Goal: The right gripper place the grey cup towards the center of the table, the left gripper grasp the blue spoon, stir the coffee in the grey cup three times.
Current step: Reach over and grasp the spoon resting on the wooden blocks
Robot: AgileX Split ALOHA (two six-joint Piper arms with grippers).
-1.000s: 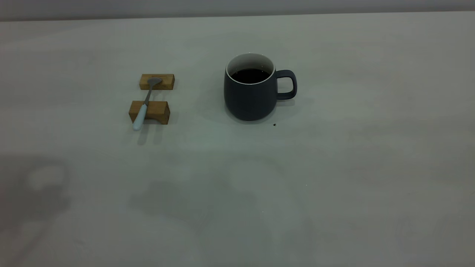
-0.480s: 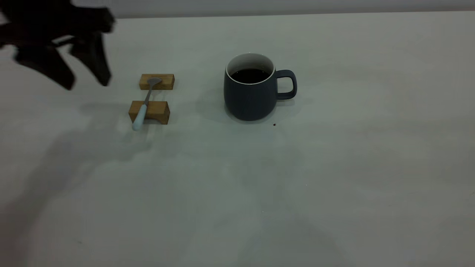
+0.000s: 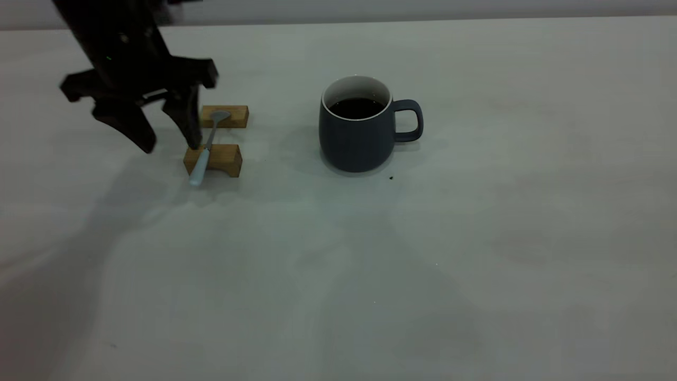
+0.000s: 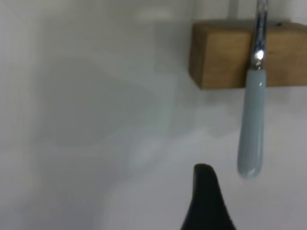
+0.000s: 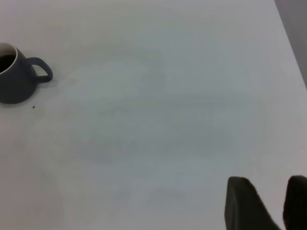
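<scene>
Cup step looks done: grey cup (image 3: 358, 127) sits upright near the middle of the surface (image 3: 476, 238), handle toward the right arm's side, coffee (image 3: 357, 108) inside. The step in hand is the spoon grasp.

Left end effector (image 3: 170, 144) has its fingers spread apart, empty, hanging just beside the blue spoon (image 3: 207, 150), on the side away from the cup. The fingertips are still well higher than the nearer wooden block (image 3: 213, 160).

Spoon bridges both blocks. Its long axis runs near-to-far across the surface, slightly slanted. The bowl rests on the far wooden block (image 3: 224, 116); the pale handle end overhangs the nearer block toward the camera.

Next move probably calls for shifting toward the cup so the fingers straddle the handle, then lowering and closing.

Right end effector (image 5: 271, 201) is parked well away from the cup, fingers a little apart, holding nothing.
</scene>
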